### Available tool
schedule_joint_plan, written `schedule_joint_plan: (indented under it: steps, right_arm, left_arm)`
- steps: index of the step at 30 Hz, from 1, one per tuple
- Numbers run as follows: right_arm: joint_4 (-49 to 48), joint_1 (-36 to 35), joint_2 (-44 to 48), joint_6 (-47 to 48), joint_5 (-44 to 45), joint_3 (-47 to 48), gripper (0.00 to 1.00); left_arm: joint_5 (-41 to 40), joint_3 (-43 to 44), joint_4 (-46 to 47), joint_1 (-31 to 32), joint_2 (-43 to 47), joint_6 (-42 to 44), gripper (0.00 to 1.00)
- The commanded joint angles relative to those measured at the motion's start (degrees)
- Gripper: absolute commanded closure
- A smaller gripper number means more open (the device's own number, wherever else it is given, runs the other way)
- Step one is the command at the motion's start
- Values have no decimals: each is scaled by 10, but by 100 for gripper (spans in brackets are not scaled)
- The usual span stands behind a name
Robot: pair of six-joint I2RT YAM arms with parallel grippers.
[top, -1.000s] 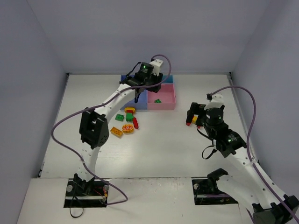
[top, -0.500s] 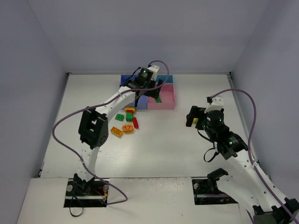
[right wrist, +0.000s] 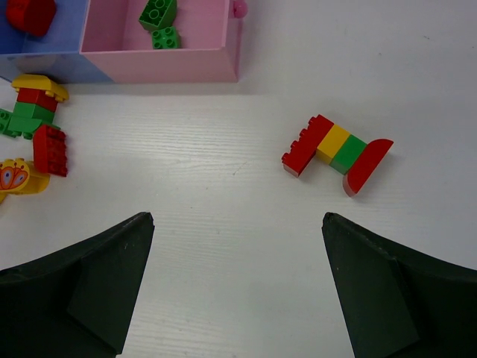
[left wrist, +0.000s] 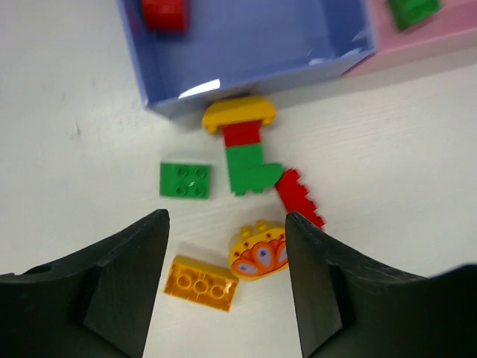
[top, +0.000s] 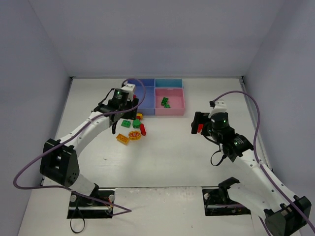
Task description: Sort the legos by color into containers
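left jaws: spread apart, nothing pinched, hanging over the loose pile by the trays' near-left corner
right jaws: spread wide too, totally empty, hovering above the desk (right wrist: 223, 171)
blue tray (left wrist: 246, 45): just beyond my left jaws, with one red brick (left wrist: 164, 13) sitting by its left wall, about midway along
pink tray (right wrist: 160, 63): joined onto the blue one's right side, with two green bricks (right wrist: 158, 13) inside, close together
teal tray (top: 169, 83): the narrow one along the back of the pink
yellow-red-green stack (left wrist: 242, 145): lying flat, yellow cap touching the blue tray's near wall, straight ahead of the gap in my left jaws
green flat brick (left wrist: 185, 180): just left of that stack, not touching it
loose red brick (left wrist: 298, 198): tucked against the stack's green end, on the right
rounded yellow piece (left wrist: 258, 253): down on the desk, lined up between my left jaws in the wrist view
orange brick (left wrist: 201, 282): right beside the rounded piece, on its left
four-brick stack (right wrist: 337, 153): red, yellow, green, red in a row, lying alone well right of the trays, ahead of my right jaws and off toward the right side
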State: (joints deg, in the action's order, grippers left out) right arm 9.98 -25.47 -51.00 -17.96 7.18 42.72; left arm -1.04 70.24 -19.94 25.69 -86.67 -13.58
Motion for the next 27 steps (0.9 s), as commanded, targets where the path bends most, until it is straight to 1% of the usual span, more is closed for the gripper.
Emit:
schedule_joint_plan:
  steps: [1,4,6,9,13,15,24,26,27]
  right_arm:
    - [-46,4,-1,-1,-10,10,7]
    - [-49,4,0,-7,-19,7,7]
    - [-49,4,1,-9,-21,6,7]
    - [-49,4,4,-12,-21,4,7]
    - [-49,4,9,-16,-21,-1,7]
    - [-49,4,12,-18,-21,-4,7]
    - [-50,4,14,-19,-16,-12,7]
    - [-51,4,13,-18,-16,-11,7]
    - [-50,4,12,-18,-16,-11,7]
  left_arm:
    - [7,-31,21,-34,17,-25,42]
    - [11,-58,33,-64,-2,-34,42]
    - [39,-62,48,-80,-26,-30,42]
    - [69,-56,54,-91,-60,-21,42]
    - [81,-42,54,-95,-92,-14,40]
    - [82,-36,54,-95,-109,-14,38]
    - [49,-13,71,-95,-166,-29,37]
    - [46,-6,74,-97,-175,-32,39]
    - [46,-5,75,-99,-179,-34,43]
